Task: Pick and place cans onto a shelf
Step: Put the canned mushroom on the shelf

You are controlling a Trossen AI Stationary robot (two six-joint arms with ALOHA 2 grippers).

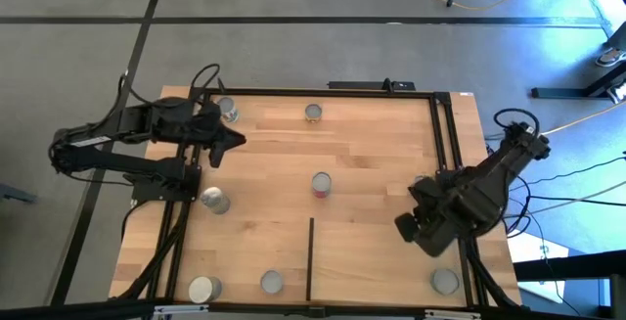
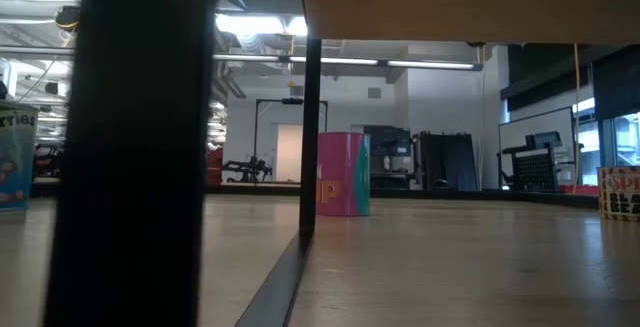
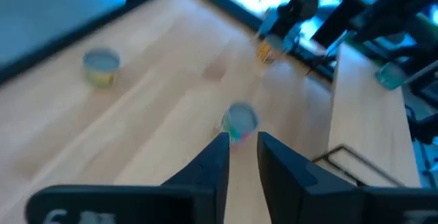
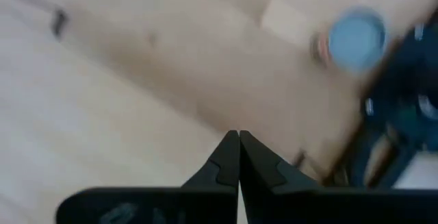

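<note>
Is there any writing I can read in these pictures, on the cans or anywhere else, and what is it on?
"P": a big orange letter on the pink can, low view.
"rries": the end of a word on the blue-white can at that view's left edge.
"SP": cut off, on the can at its right edge; the line beneath is too blurred.
Other can labels: too small or blurred.

silver-topped cans upright and scattered on tabletop, far-left can, far-middle can, red-pink labelled can mid-table, left can, three near-edge cans, shelf near right, black-edged
</note>
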